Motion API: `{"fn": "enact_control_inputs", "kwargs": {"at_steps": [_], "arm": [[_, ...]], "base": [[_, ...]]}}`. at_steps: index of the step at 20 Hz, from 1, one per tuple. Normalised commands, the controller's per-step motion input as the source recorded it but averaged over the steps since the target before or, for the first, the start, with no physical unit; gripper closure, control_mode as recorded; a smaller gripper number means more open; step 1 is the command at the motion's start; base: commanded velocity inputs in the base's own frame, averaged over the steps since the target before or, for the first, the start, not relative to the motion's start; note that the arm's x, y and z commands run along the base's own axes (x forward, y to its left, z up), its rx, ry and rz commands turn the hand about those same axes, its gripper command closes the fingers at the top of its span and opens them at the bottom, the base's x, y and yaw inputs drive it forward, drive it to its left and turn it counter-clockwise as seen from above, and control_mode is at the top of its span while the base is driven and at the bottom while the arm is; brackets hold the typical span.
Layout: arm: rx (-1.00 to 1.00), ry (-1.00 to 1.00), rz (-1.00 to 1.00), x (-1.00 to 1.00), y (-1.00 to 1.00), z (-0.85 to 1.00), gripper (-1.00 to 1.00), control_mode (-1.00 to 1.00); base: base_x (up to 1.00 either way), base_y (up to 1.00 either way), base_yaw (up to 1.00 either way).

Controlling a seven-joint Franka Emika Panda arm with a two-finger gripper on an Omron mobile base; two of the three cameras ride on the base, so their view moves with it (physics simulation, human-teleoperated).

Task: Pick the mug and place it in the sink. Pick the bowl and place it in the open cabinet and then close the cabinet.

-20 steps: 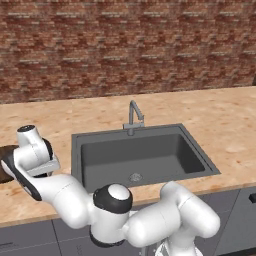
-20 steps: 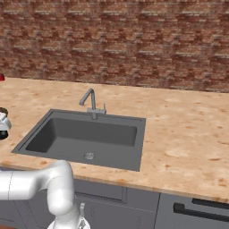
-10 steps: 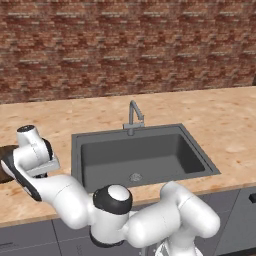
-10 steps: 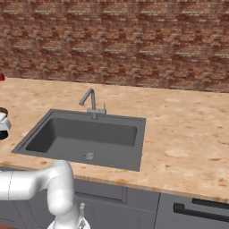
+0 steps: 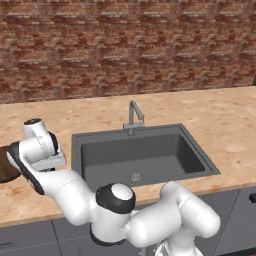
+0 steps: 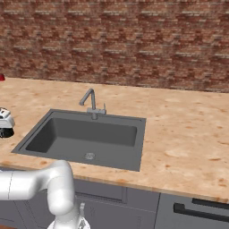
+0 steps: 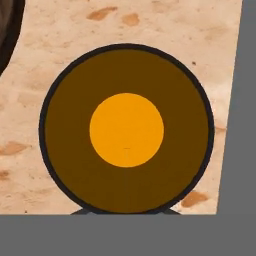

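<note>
The mug (image 7: 127, 129) hangs in the claw, seen straight down its mouth, above the counter (image 7: 165, 30) beside the sink (image 5: 142, 155). The claw has closed, probably on the rim, and is lifting the mug.

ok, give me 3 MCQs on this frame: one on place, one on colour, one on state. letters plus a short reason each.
1. Where is the mug?
A. in the sink
B. in the claw above the wooden counter beside the sink
C. on a shelf

2. What colour is the centre of the mug, seen from above?
A. yellow-orange
B. blue
C. white

3. What is in the sink basin?
A. the bowl
B. the mug
C. only its drain

Key: 1 B, the hand view shows the mug held over the counter and the grey sink edge to one side. 2 A, an orange disc inside a brown ring. 3 C, both base views show a bare basin.
</note>
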Motion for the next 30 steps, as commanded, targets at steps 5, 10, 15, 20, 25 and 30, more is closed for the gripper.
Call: {"fn": "enact_control_inputs", "kwargs": {"at_steps": [5,10,15,20,25,30], "arm": [[-0.02,-0.04,-0.20,0.00,-0.83,0.56,1.00,-1.00],[-0.03,-0.05,-0.20,0.02,-0.96,0.16,1.00,-1.00],[-0.11,-0.07,-0.19,0.12,-0.93,0.00,1.00,-1.00],[-0.11,-0.06,-0.23,0.02,-1.00,0.00,1.00,-1.00],[-0.03,0.02,-0.17,0.25,-0.99,-0.34,1.00,-1.00],[0.07,0.00,-0.05,0.34,-0.83,-0.19,1.00,-1.00]], "base": [[0.00,0.00,0.00],[0.00,0.00,0.00],[0.00,0.00,0.00],[0.00,0.00,0.00],[0.00,0.00,0.00],[0.00,0.00,0.00]]}}
